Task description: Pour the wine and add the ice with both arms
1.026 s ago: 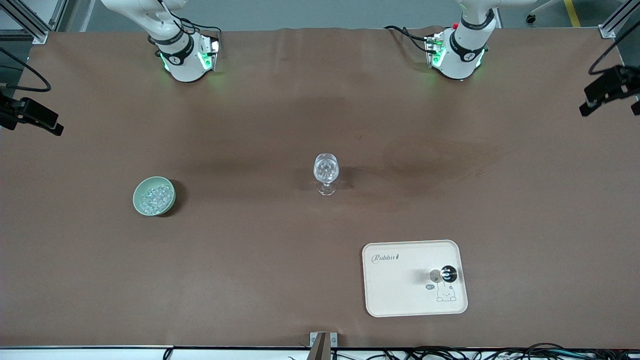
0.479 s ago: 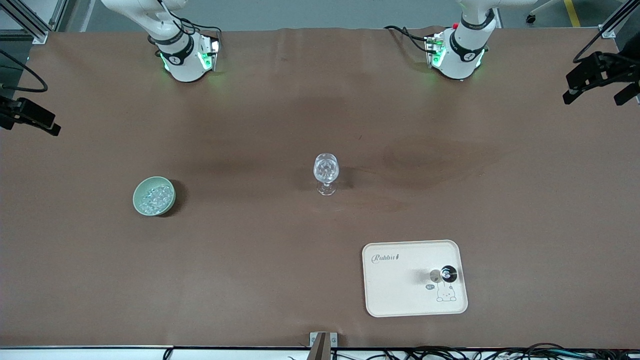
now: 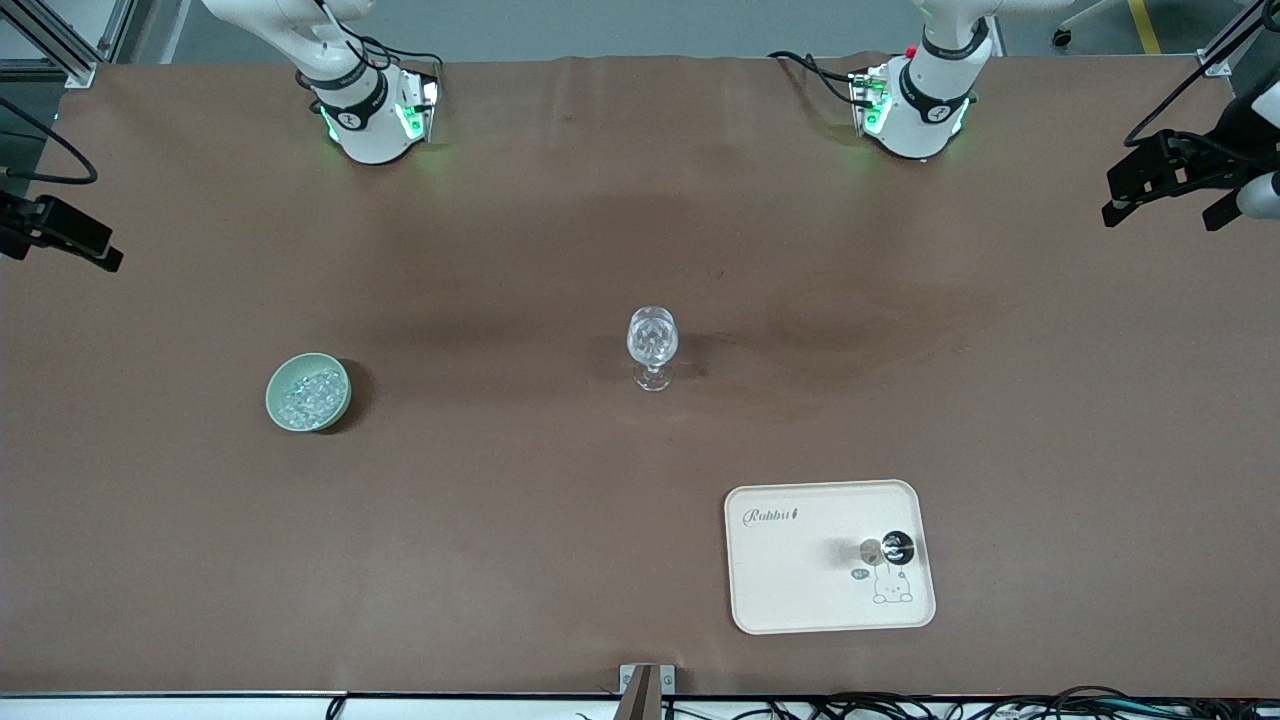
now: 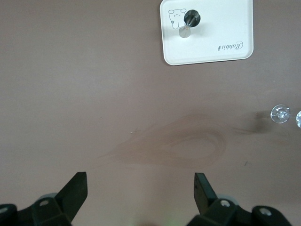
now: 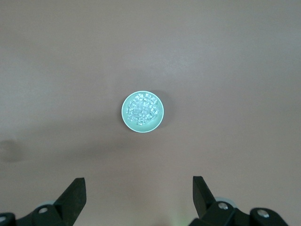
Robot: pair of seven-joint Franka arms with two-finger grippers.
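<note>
A clear stemmed glass (image 3: 652,345) stands upright at the table's middle. Toward the right arm's end sits a green bowl (image 3: 275,385) filled with ice (image 3: 310,393); the right wrist view looks straight down on the bowl (image 5: 160,120) and its ice (image 5: 142,109). The wine is in view; a small stemmed glass of dark wine (image 3: 895,546) stands on a cream tray (image 3: 790,570). My right gripper (image 3: 62,255) hangs open and empty over its end of the table, well above the bowl. My left gripper (image 3: 1162,218) hangs open and empty over the other end, high above bare cloth (image 4: 140,186).
The tray (image 4: 221,28) lies near the front camera, toward the left arm's end. A faint darker stain (image 4: 174,146) marks the brown cloth between the glass (image 4: 281,113) and the left gripper. Both arm bases stand along the table's edge farthest from the front camera.
The left gripper has slid in from the table's end toward the middle. The right gripper has barely shifted. Glass, bowl and tray have stayed put.
</note>
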